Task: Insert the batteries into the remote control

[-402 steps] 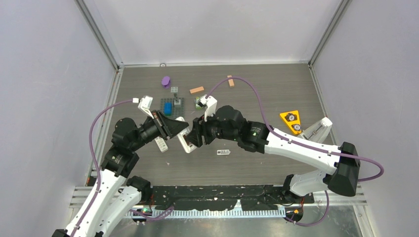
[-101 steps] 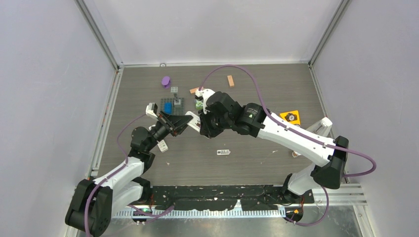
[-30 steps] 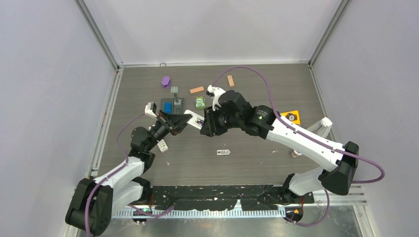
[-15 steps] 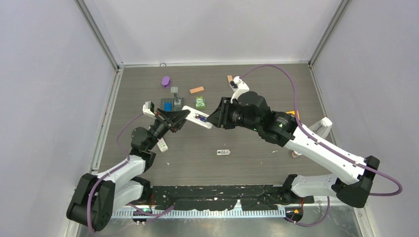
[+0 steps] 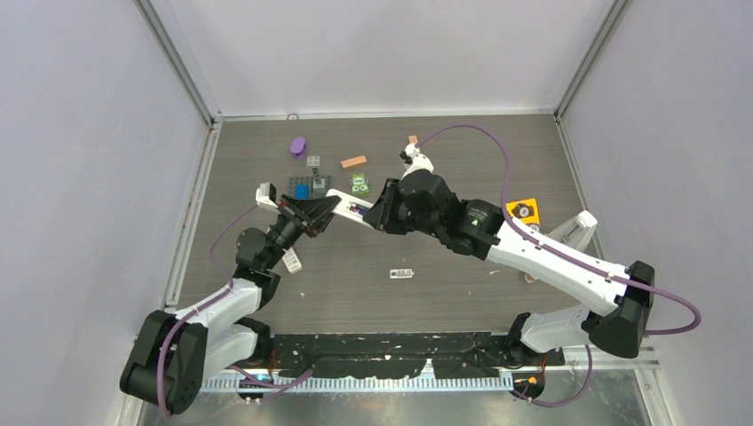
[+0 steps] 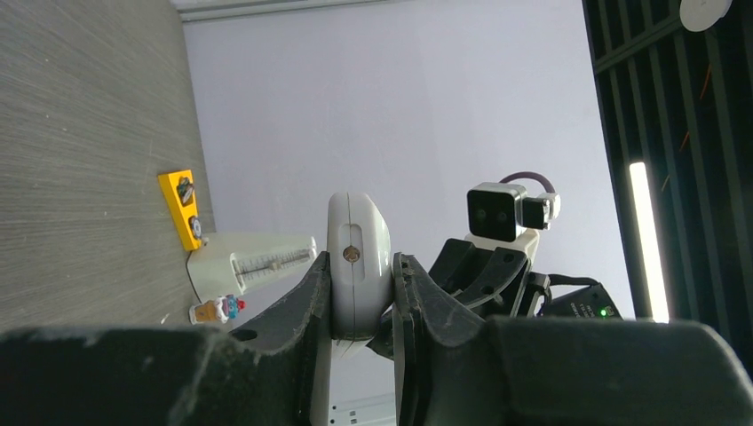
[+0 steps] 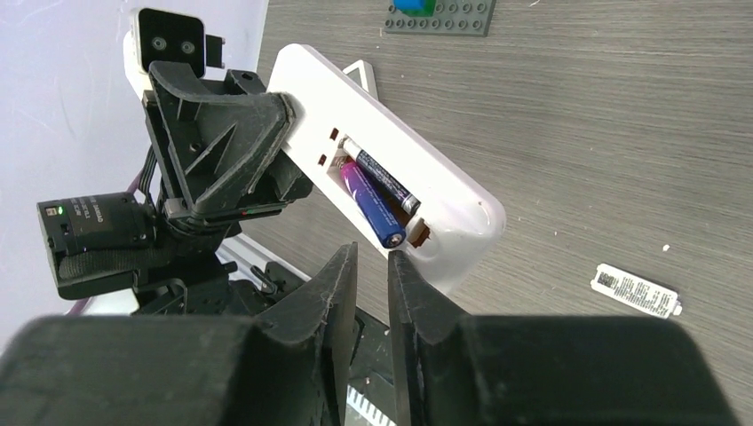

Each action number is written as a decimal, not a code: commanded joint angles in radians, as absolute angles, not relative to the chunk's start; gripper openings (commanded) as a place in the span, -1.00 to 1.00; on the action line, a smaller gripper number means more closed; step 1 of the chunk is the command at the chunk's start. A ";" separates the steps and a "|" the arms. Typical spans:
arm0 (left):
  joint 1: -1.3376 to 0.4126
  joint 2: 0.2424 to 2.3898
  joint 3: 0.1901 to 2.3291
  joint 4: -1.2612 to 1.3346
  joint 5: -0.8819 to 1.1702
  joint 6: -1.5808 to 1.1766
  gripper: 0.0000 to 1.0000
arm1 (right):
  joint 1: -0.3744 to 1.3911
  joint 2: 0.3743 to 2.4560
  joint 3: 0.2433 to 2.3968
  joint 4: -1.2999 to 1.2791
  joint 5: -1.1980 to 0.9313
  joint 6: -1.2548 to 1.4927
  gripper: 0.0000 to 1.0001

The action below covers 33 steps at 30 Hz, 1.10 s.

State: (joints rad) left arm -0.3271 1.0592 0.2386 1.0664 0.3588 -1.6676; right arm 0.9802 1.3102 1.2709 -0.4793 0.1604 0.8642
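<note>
The remote control is held off the tabletop by the left tool, whose fingers are closed on its two flat faces near one end. The open battery bay is turned toward the right wrist camera. Two batteries are seen in that bay, side by side: a purple battery and a dark battery. Their long axes run along the length of the remote control.

The right tool is nearly closed, with a narrow gap left between its fingers and nothing seen in that gap. Its tips are placed just short of the near end of the purple battery, almost in line with the battery's long axis. That end appears to sit slightly proud of the bay, though this cannot be told for certain. If it is to be seated, a short push forward and down from the right tool is judged to be called for, since the left tool is occupied with the hold.
</note>
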 commanded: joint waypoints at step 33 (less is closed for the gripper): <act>-0.330 1.080 0.236 1.177 0.363 -1.658 -1.00 | 0.983 1.343 1.360 -0.497 0.212 0.864 -0.64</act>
